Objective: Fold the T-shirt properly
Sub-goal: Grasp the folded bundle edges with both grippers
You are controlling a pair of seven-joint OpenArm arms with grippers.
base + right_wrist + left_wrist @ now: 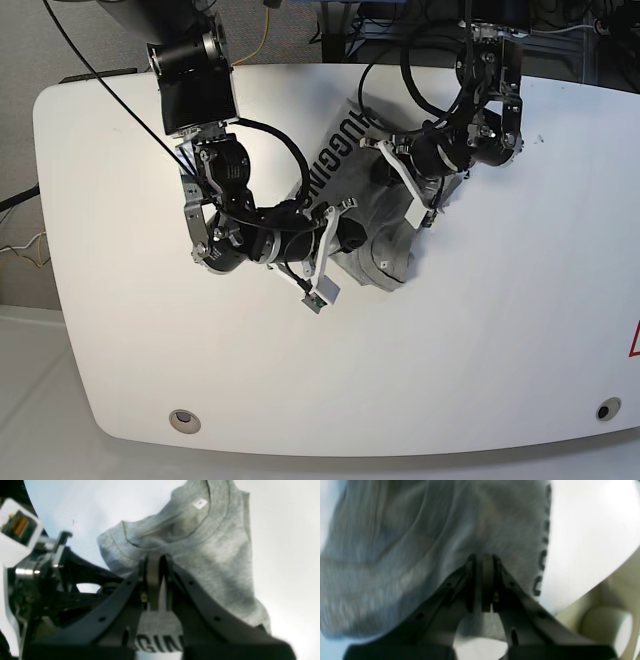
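The grey T-shirt (pixel 375 235) lies partly gathered near the middle of the white table (pixel 520 300), between the two arms, with a strip of black block lettering turned up along its upper left edge in the base view. In the right wrist view the right claw (pixel 156 562) has its fingers pressed together on a fold of the shirt's fabric; beyond it the round collar and a small white label (pixel 200 503) face the camera, and part of the lettering shows under the claw. In the left wrist view, which is blurred, the other claw, the left one, likewise pinches grey cloth, lettering running down the shirt's right edge.
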